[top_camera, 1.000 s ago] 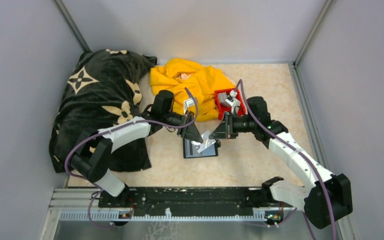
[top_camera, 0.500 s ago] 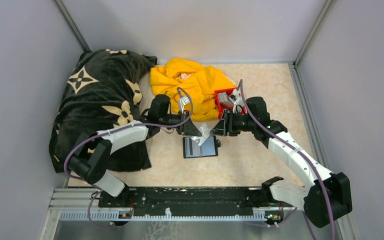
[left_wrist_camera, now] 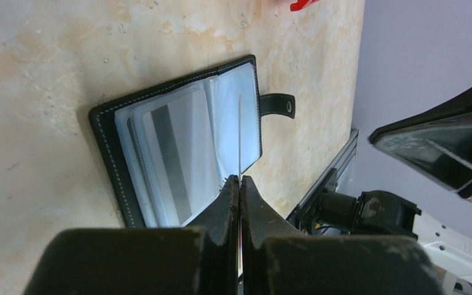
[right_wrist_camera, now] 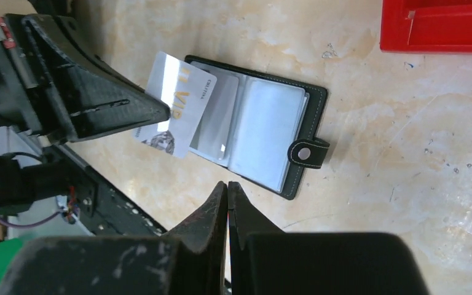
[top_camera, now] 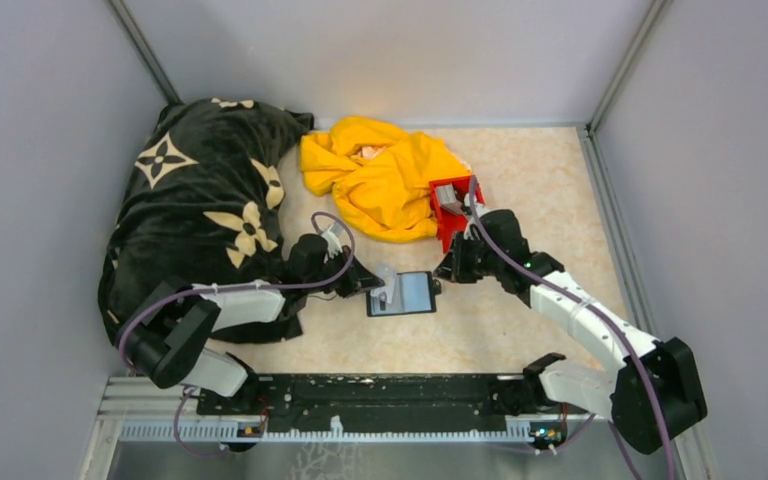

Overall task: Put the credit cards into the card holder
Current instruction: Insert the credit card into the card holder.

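Our left gripper [right_wrist_camera: 163,113] clamps a thin silver rectangular credit card [right_wrist_camera: 184,92], overlapping the left edge of the open black folding card holder [right_wrist_camera: 315,103]. Our right gripper [right_wrist_camera: 228,184], jaws together, empty, sits tab-side.

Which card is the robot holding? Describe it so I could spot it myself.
Find the yellow cloth at the back; in front of it lies an open black card holder. Over its left half, the jaws of the left arm pinch one silver card marked VIP, while other cards lie inside the red box.
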Available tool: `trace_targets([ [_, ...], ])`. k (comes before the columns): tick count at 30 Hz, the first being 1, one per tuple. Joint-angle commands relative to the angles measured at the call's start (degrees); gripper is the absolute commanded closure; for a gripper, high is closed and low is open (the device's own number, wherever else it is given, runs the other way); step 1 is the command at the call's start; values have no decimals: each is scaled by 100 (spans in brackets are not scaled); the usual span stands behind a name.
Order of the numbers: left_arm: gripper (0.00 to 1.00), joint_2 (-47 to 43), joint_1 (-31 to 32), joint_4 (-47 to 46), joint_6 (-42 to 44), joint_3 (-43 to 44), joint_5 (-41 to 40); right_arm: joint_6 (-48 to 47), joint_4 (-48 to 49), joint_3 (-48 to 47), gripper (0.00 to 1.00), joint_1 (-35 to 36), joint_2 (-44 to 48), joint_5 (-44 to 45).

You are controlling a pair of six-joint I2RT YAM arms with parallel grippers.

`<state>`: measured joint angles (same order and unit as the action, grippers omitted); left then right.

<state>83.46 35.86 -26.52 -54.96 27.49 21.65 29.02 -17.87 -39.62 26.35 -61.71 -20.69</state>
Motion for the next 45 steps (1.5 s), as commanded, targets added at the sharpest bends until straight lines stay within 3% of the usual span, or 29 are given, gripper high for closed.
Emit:
trace_targets([
  [1,100,-77,345,-716,-691,-133,-793,-17,456,62,100,310,-217,625],
  [16,100,112,1121,-749,-962,-283,-1902,160,926,249,100,930,-899,1232],
  [26,100,310,1244,-750,-988,-312,-2194,149,905,6,100,1334,-1542,1790],
  [45,100,686,1279,-958,-1052,-279,-2189,170,702,-117,100,1408,-1963,2334],
])
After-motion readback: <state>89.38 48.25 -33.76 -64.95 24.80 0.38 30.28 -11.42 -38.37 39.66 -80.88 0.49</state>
